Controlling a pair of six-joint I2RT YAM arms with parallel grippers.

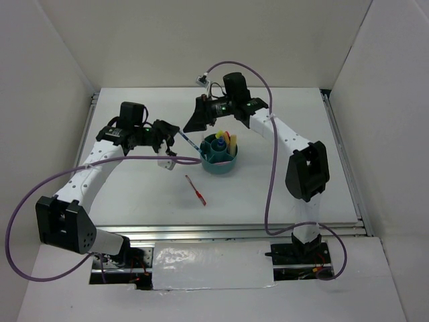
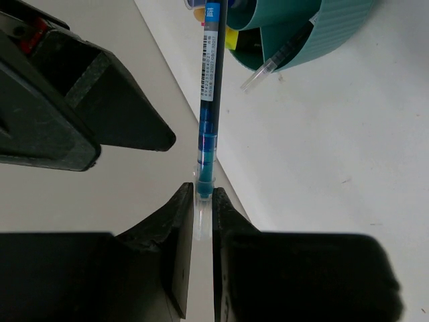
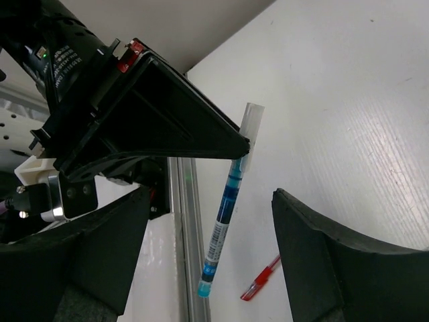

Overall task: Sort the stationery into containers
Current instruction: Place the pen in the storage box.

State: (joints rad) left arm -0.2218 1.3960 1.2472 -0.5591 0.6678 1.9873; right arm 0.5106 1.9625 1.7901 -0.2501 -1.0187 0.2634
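Our left gripper (image 2: 202,194) is clamped on the clear cap end of a thin blue plastic pen (image 2: 210,100). The barrel reaches ahead of the fingers to the rim of the round teal plastic organiser bowl (image 2: 335,33). Our right gripper (image 3: 211,194) hangs wide open just beside the pen, crowding it. A thin red pen (image 1: 196,190) lies on the white table (image 1: 301,121), apart from both grippers.
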